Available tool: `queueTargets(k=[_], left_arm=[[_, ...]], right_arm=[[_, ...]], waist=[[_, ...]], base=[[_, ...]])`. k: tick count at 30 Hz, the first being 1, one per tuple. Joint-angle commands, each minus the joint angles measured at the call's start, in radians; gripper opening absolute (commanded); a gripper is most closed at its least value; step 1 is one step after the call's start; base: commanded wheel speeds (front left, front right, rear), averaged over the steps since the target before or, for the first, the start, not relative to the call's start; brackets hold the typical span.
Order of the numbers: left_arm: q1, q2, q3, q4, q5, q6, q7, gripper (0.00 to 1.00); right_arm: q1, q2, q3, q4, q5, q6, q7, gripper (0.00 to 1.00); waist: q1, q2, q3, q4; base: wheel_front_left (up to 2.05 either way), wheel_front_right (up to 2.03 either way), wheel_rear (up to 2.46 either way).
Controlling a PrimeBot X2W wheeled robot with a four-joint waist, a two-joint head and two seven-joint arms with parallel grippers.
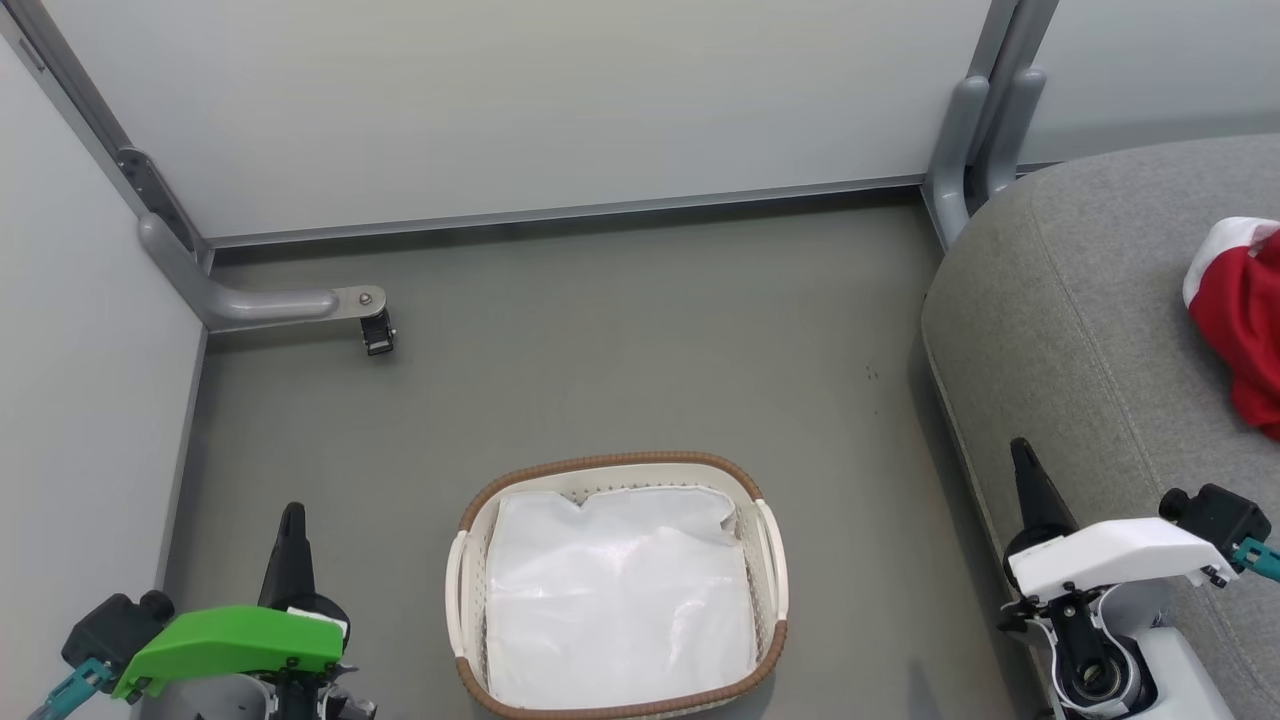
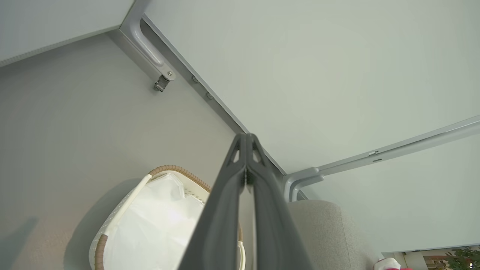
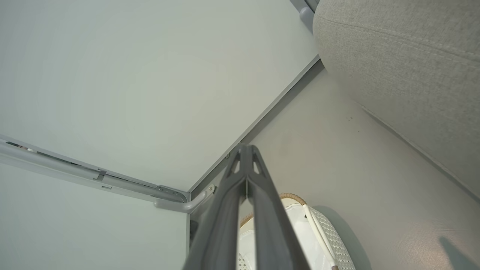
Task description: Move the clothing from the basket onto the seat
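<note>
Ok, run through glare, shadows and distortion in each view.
Head view: even, soft light; the white lining sheet has only a mild sheen. Left wrist view: the wide lens slightly bows the wall rail, and the basket throws a soft shadow on the floor. Right wrist view: seat weave sharp.

Pale partition panels (image 1: 520,100) edge the grey floor (image 1: 640,330), a curved grey bracket (image 1: 270,303) with a small black clamp (image 1: 378,332) reaching out near its back-left corner, paired grey posts (image 1: 975,130) at its back-right, a white sheet (image 1: 620,590) near its front edge.
</note>
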Motion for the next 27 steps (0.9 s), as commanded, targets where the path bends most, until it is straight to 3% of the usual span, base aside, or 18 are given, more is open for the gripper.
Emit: queueTargets(k=[1,27], left_arm=[[-0.027,0.004,0.009,-0.012,-0.032,-0.005,0.008,0.0],[-0.034,0.005,0.041,-0.031,-0.276,-0.02,0.078,0.0]], right_arm=[[0.0,-0.005,-0.007,-0.018,0.034,0.0,0.009,0.0],[0.032,-0.007,-0.039,-0.058,0.307,-0.001,0.078,0.0]], waist=[[0.0,0.0,-0.001,0.0],[0.0,0.0,-0.024,0.002]], base=[[0.0,0.0,0.0],[0.0,0.0,0.0]])
